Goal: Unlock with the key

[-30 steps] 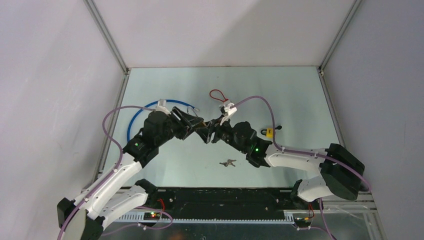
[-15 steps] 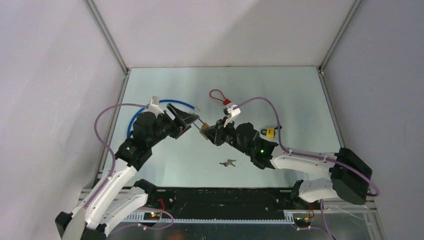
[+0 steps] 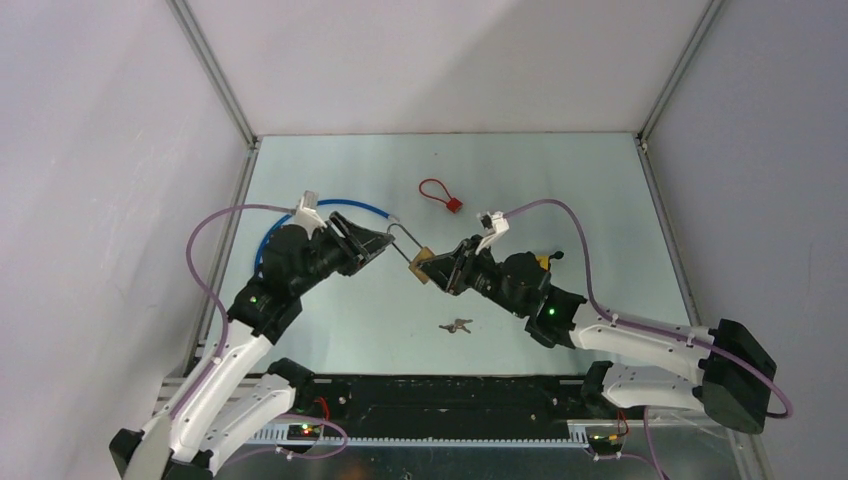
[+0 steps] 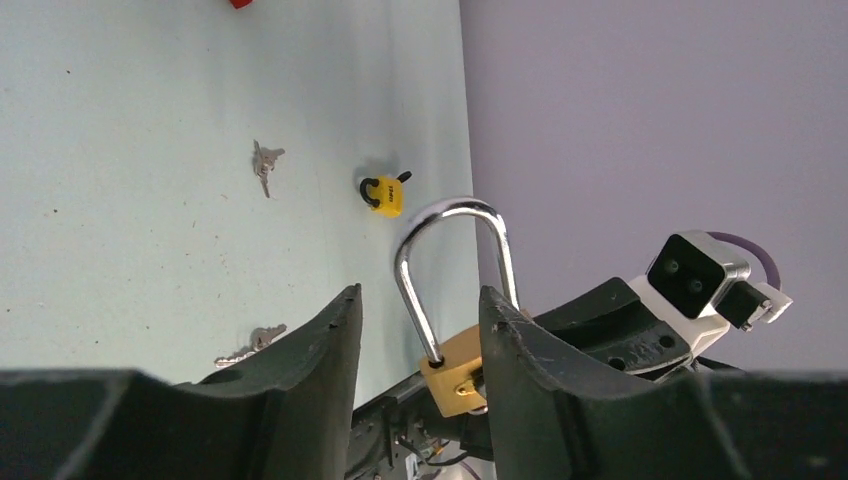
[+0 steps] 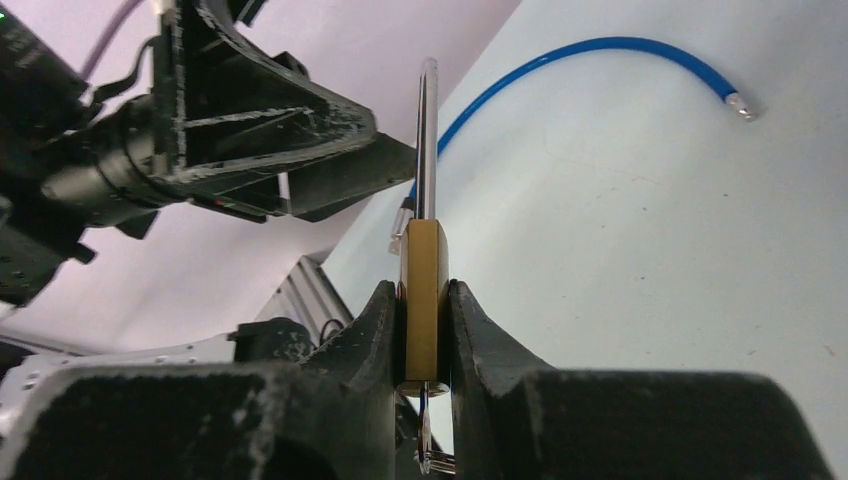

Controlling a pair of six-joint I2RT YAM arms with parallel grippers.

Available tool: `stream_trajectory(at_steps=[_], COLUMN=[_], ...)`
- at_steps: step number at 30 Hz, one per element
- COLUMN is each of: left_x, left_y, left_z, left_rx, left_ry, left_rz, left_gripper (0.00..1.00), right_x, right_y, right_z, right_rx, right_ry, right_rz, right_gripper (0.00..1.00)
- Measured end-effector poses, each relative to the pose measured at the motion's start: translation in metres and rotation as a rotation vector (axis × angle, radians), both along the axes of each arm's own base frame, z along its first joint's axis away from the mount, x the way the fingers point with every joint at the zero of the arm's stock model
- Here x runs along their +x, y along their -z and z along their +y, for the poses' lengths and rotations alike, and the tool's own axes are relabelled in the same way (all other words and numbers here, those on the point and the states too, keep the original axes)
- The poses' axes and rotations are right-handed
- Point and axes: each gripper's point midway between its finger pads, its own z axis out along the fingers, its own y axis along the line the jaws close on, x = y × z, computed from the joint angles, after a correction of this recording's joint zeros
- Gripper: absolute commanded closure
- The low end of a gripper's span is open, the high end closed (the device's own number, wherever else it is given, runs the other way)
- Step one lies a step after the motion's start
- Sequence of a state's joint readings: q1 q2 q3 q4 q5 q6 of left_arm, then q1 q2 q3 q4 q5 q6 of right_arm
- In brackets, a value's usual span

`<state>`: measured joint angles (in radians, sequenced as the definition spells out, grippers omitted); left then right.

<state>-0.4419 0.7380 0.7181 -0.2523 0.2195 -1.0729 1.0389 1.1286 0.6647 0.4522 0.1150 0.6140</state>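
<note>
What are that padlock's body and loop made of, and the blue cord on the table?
Padlock body: looks like brass, a dull yellow-gold metal block.
Loop: likely polished steel, silvery with bright glints.
Blue cord: probably plastic-sheathed cable, smooth, evenly coloured, lying in a soft curve.

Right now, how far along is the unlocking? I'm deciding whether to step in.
Done: the right gripper clamps the brass padlock, with what looks like a key at its underside. In hand: the left gripper, jaws open, straddles the shackle without gripping it. Left: pulling the shackle free; whether it has already released I cannot tell.
</note>
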Motion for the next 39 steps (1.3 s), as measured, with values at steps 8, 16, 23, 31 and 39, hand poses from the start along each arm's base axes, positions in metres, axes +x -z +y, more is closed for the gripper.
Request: stream_trajectory(at_steps=[8,16,23,31,39], left_x=[0.009,0.017,0.023,0.029,0.034], left_y=[-0.001,0.009,0.014,0.021,0.076], left_z=[-0.01,-0.025,-0.033,-0.037,-0.031], left_rx=[-0.028,-0.048,-0.058,-0.035,0.062], left_ry=[0.022,0.053,0.064,0.064,0.051], left_rz=[0.0,0.046,0.08,0.139,0.326], left_gripper=[0.55,0.66,0.99,1.0,1.0], right_x=[0.003,0.0,0.007,0.023,0.029], right_y=[-0.013,-0.022,-0.005,0.024,0.085], right_z=[-0.007,0.0,-0.002,-0.009,-0.007], right_rx=[0.129,0.21,0.18,-0.076,-0.462], right_ry=[-0.05,-0.127,-0.134,-0.016,0.08], right_rz=[0.084,0.112,0.124,-0.107,-0.288], right_gripper=[1.0,1.0,1.0,0.93,0.4])
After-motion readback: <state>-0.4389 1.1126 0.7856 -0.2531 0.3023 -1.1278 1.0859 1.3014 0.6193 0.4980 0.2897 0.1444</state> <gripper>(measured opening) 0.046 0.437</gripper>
